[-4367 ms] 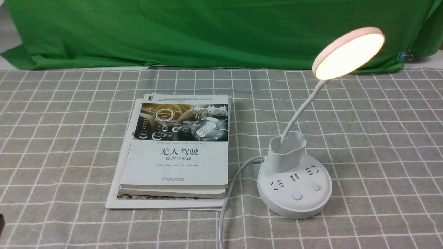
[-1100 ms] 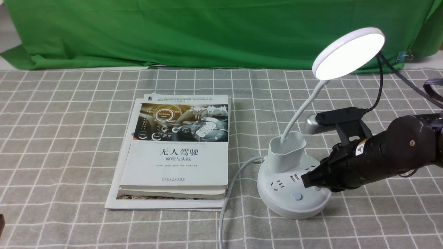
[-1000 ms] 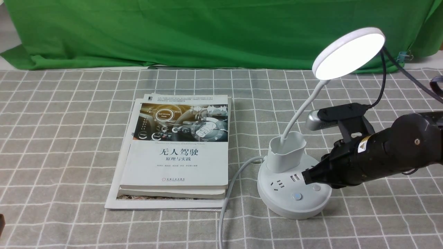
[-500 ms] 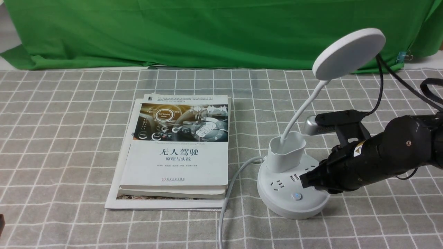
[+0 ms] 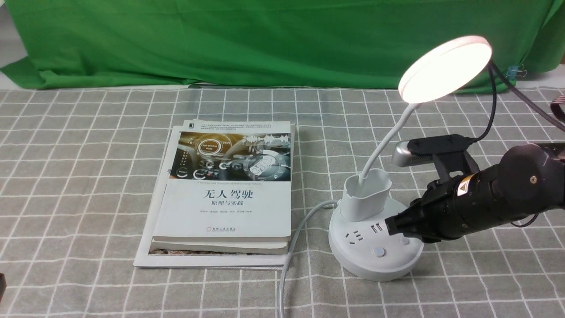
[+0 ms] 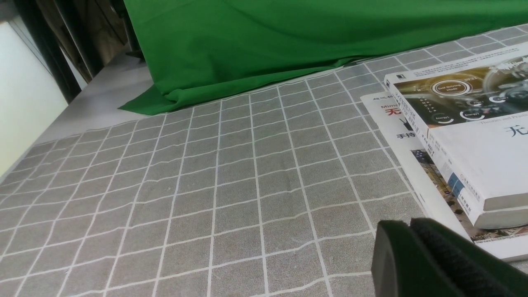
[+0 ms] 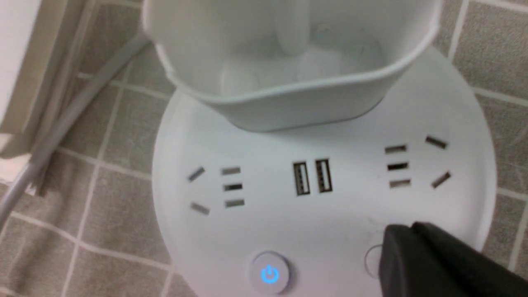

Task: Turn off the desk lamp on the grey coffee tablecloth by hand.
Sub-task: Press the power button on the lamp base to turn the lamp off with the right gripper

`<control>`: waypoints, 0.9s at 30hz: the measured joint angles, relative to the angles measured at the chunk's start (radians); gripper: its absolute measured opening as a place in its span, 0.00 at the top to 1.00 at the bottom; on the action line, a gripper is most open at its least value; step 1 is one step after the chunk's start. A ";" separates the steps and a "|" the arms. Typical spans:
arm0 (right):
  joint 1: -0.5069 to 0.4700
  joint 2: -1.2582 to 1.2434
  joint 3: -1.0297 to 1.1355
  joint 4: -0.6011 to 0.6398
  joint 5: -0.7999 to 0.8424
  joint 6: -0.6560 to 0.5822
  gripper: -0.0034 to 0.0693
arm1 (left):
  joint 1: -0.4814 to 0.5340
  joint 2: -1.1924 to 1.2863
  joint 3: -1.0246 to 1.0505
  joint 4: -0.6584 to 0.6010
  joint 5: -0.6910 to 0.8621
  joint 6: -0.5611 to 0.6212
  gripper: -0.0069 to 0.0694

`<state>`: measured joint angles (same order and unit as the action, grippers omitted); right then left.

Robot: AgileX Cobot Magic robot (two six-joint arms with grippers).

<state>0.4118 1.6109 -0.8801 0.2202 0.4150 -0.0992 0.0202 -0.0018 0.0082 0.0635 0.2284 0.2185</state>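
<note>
right gripper point(image 5: 391, 225) pinched shut into blunt poker, tip over plain button point(image 5: 404, 241) on desk lamp point(image 5: 365, 198) base point(image 5: 375, 265); head point(image 5: 445, 68) glows, so press needed

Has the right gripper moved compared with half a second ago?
Yes. The right gripper has lifted slightly up and rightward over the desk lamp base; the plain button it covered now shows.

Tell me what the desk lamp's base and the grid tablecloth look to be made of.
Base of the desk lamp: probably moulded plastic, white, smooth with a soft sheen; the sockets and buttons are cut cleanly into one seamless shell. The grey coffee tablecloth: woven fabric, matte, likely cotton or linen; it shows fine texture and slight wrinkles.
</note>
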 joint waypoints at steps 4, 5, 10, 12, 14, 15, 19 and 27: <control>0.000 -0.016 0.001 0.000 0.001 0.001 0.88 | 0.000 0.000 0.000 0.000 0.000 0.000 0.88; 0.000 -0.016 0.001 0.000 0.002 0.001 0.88 | 0.000 0.000 0.000 0.000 0.000 0.000 0.88; 0.000 0.032 0.001 0.000 0.007 0.001 0.88 | 0.000 0.000 0.000 0.000 0.000 0.000 0.88; 0.000 0.060 0.000 -0.001 0.003 0.001 0.87 | 0.000 0.000 0.000 0.000 0.000 0.001 0.88; 0.000 0.068 -0.002 0.000 -0.006 0.001 0.88 | 0.000 0.000 0.000 0.000 0.000 0.001 0.88; 0.000 0.070 -0.003 0.001 -0.010 0.001 0.88 | 0.000 0.000 0.000 0.000 0.000 0.001 0.88; 0.000 0.071 -0.004 0.003 -0.014 0.001 0.88 | 0.000 0.000 0.000 0.000 0.000 0.001 0.88; -0.002 -0.031 0.003 -0.001 0.090 0.001 0.88 | 0.000 0.000 0.000 0.000 0.000 0.001 0.88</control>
<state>0.4099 1.5794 -0.8771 0.2195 0.5048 -0.0983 0.0202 -0.0018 0.0082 0.0635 0.2284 0.2196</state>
